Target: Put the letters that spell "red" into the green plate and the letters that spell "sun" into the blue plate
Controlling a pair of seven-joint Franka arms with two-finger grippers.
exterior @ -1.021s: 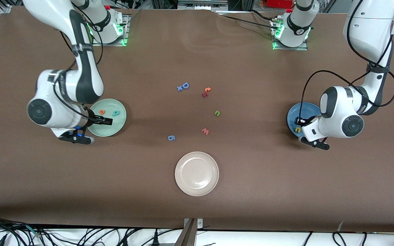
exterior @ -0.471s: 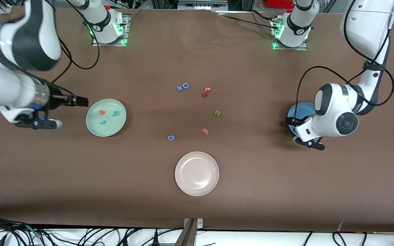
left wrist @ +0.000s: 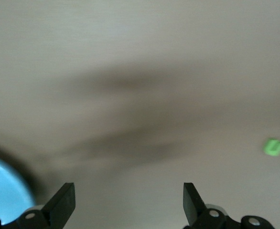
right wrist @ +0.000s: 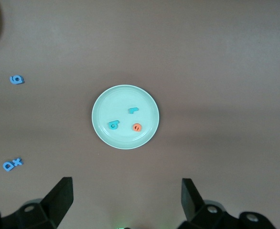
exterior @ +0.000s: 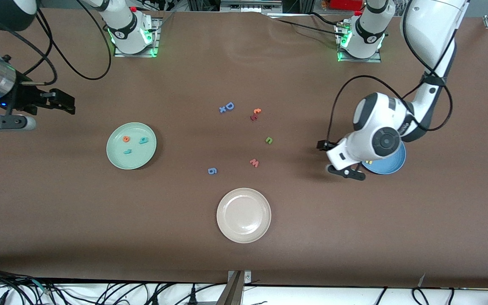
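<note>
Green plate [exterior: 119,157]: holds teal r [exterior: 127,151], orange e [exterior: 126,138], teal d [exterior: 143,140]. Blue plate [exterior: 390,167]: yellow letter [exterior: 369,162] inside; olive u [exterior: 269,140] mid-surface. Left gripper [exterior: 322,146] beside blue plate, right gripper [exterior: 68,103] over bare surface: fingers spread, empty.

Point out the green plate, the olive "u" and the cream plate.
green plate [exterior: 116,157], front view, bare inner surface.
olive "u" [exterior: 269,140], front view, middle of the letter.
cream plate [exterior: 243,215], front view, centre of its bare surface.

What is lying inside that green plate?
Three small foam letters lie in the green plate: a teal r, an orange e and a teal d. Nothing covers them.
</note>
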